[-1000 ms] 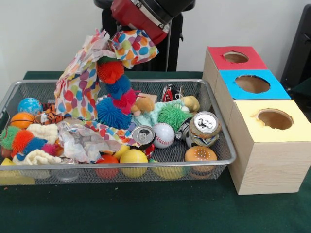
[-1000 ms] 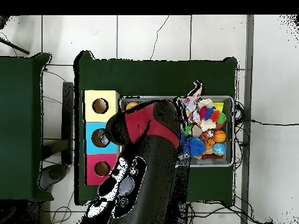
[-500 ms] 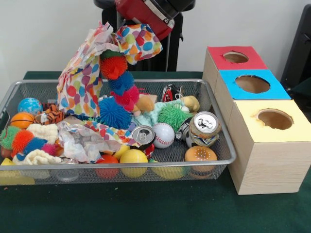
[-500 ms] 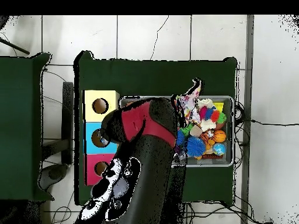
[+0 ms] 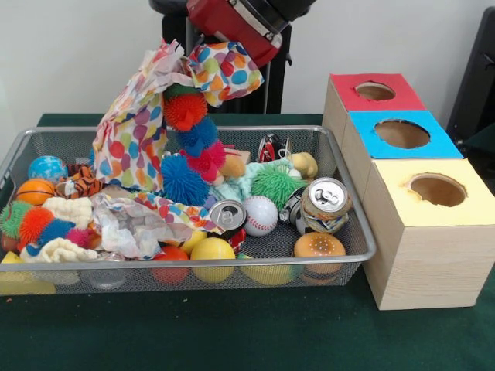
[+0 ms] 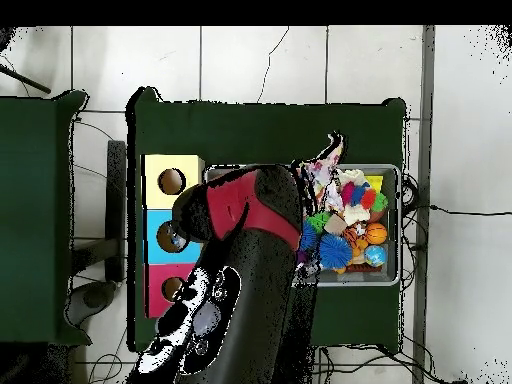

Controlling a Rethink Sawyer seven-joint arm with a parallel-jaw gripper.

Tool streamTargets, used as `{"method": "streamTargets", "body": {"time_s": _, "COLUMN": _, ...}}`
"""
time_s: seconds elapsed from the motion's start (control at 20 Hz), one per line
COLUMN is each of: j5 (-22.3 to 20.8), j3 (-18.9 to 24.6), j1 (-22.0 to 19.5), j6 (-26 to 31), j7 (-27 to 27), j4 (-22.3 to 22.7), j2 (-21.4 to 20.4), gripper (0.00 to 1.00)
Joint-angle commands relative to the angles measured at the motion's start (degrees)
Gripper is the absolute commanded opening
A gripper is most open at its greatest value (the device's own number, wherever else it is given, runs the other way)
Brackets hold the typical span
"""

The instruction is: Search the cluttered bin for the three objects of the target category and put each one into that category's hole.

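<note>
Although the gripper's (image 5: 220, 48) tips are hidden inside a fold of polka-dot tissue paper (image 5: 135, 127), the sheet is seen pinched and hung above the wire bin's (image 5: 352, 212) far edge, its lower end draped into the bin. A chain of spiky pom balls (image 5: 189, 139) dangles beside the paper; whether it is gripped too cannot be told. Paper is judged light, limp, easily torn; a bunched fold should be taken, not a single edge. The pom chain looks soft and prone to snagging. Three box holes, red (image 5: 375, 91), blue (image 5: 401, 134), yellow (image 5: 437, 189), are unobstructed beside the bin's right edge.
</note>
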Motion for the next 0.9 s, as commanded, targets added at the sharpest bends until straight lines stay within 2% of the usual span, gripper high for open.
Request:
{"method": "streamTargets", "body": {"time_s": 0.05, "j5": 2.16, "j3": 1.19, "j1": 0.01, "j6": 7.02, "j7": 9.31, "j4": -1.41, "j2": 2.38, "gripper": 0.00}}
{"method": "streamTargets", "body": {"time_s": 0.15, "j5": 2.47, "j3": 1.23, "j1": -0.03, "j6": 5.59, "j7": 10.49, "j4": -0.69, "j2": 2.42, "gripper": 0.00}}
{"method": "streamTargets", "body": {"time_s": 0.6, "j5": 2.62, "j3": 1.05, "j1": 0.30, "j6": 5.88, "j7": 9.37, "j4": -0.67, "j2": 2.53, "gripper": 0.00}}
{"method": "streamTargets", "body": {"time_s": 0.8, "j5": 2.79, "j3": 0.18, "j1": 0.59, "j6": 4.24, "j7": 11.99, "j4": -0.65, "j2": 2.68, "gripper": 0.00}}
{"method": "streamTargets", "body": {"time_s": 0.85, "j5": 3.12, "j3": 0.11, "j1": 0.52, "j6": 4.53, "j7": 12.05, "j4": -0.60, "j2": 2.66, "gripper": 1.00}}
{"method": "streamTargets", "body": {"time_s": 0.9, "j5": 3.17, "j3": 0.09, "j1": 0.51, "j6": 4.45, "j7": 12.22, "j4": -0.55, "j2": 2.64, "gripper": 1.00}}
